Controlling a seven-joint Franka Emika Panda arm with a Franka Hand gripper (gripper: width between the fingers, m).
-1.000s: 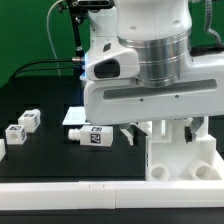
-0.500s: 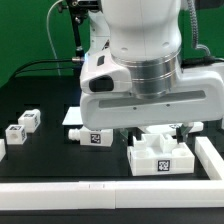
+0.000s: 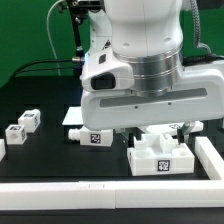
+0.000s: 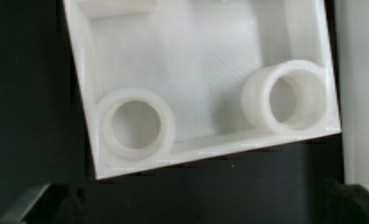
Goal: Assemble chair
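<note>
The chair's block (image 3: 160, 150) looks like moulded white plastic, smooth with a faint sheen. Its square tag (image 3: 164, 166) is flat, matt black-and-white print. In the wrist view the chair's slab (image 4: 199, 60) shows the same smooth white plastic, and its two raised rings (image 4: 135, 122) catch soft highlights. The small blocks (image 3: 29, 120) match it. The surface (image 3: 50, 160) is matt black. The arm's housing (image 3: 150, 100) is glossy white plastic, with a finely ribbed, satin grey band (image 3: 150, 68). The border rail (image 3: 60, 192) is plain matt white.
</note>
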